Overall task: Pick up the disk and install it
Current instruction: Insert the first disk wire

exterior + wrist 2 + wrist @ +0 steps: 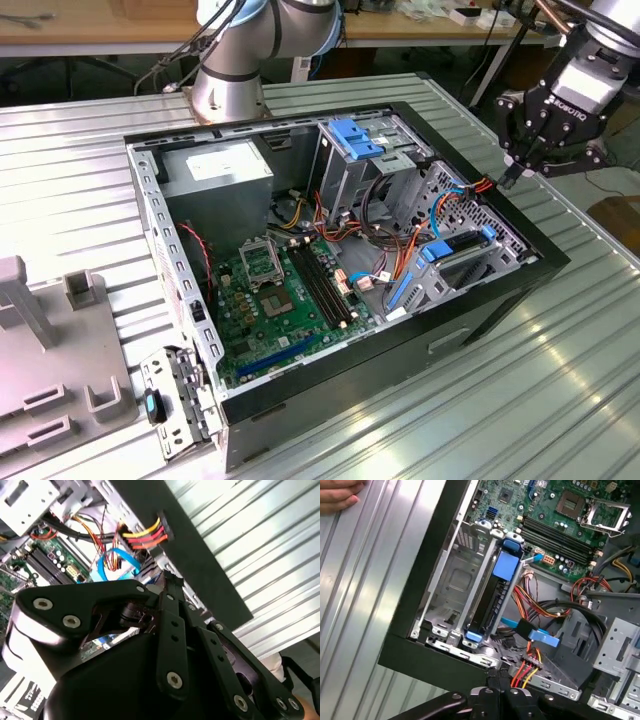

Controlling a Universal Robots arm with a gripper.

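Observation:
The disk (490, 597), a dark drive in a blue carrier rail, sits on edge in the metal drive cage (451, 580) at the corner of the open computer case. In the exterior view the disk (462, 258) stands at the case's near right corner. My gripper (510, 176) hangs over the case's right wall with its black fingers closed together and nothing between them. Its fingertips (492, 680) are just beside a black power connector (527, 656) on red, orange and yellow wires, apart from it. In the second wrist view the gripper (167, 580) points down at the case rim.
The open case (400, 335) lies on a ribbed metal table (560, 380), its motherboard (285, 290) exposed. Blue data cables (107, 562) and wire bundles crowd the space beside the cage. A person's hand (337, 495) rests on the table near the case. A grey fixture (50, 340) stands at the exterior view's left.

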